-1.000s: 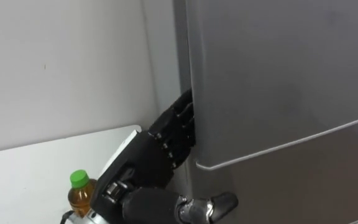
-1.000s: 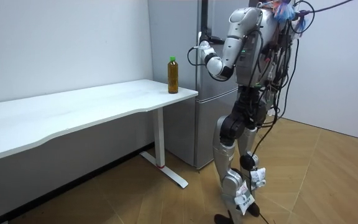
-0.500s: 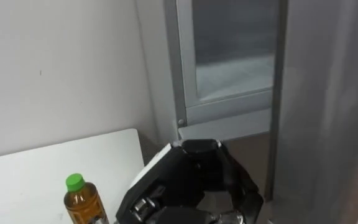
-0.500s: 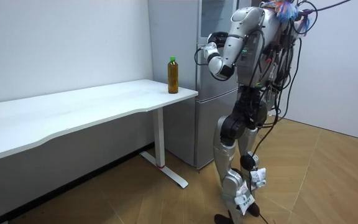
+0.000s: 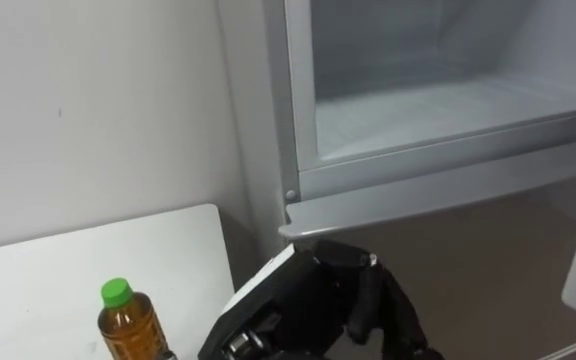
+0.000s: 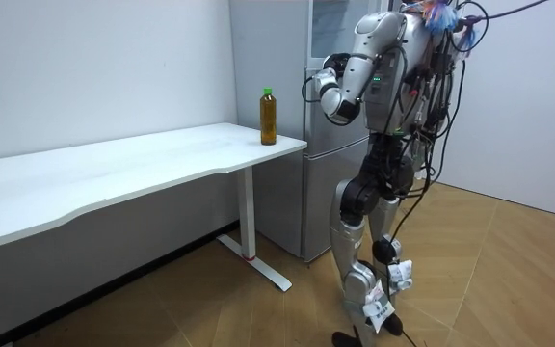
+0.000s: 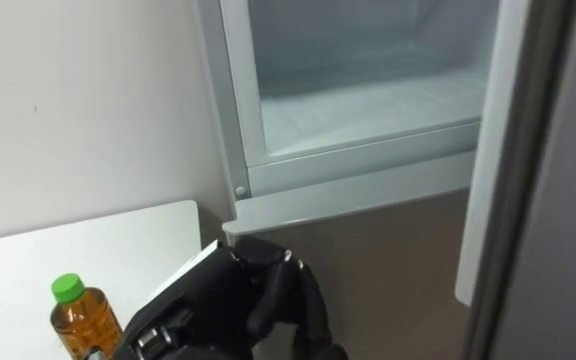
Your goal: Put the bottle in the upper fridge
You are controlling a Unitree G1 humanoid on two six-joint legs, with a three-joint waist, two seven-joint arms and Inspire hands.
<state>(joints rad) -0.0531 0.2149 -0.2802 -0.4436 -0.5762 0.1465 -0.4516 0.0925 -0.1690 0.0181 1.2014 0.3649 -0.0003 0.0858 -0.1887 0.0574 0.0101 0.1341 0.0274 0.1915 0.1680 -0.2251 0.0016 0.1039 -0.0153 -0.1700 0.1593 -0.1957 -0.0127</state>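
Left eye view: the bottle [image 5: 128, 328] is seen upright on the table [image 5: 48, 270] corner beside the opened upper fridge [image 5: 408, 172], the left hand [image 5: 308, 305] is curled on nothing, and the bottle could be toppled by a hasty reach.

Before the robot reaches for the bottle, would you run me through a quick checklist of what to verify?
1. Upper fridge door open: ok, swung aside to the right.
2. Room on the shelf: ok, the visible part is bare.
3. Bottle upright and capped on the table: ok.
4. Left hand free: ok, fingers curled on nothing.
5. Bottle grasped: not ok, the hand is apart from it.
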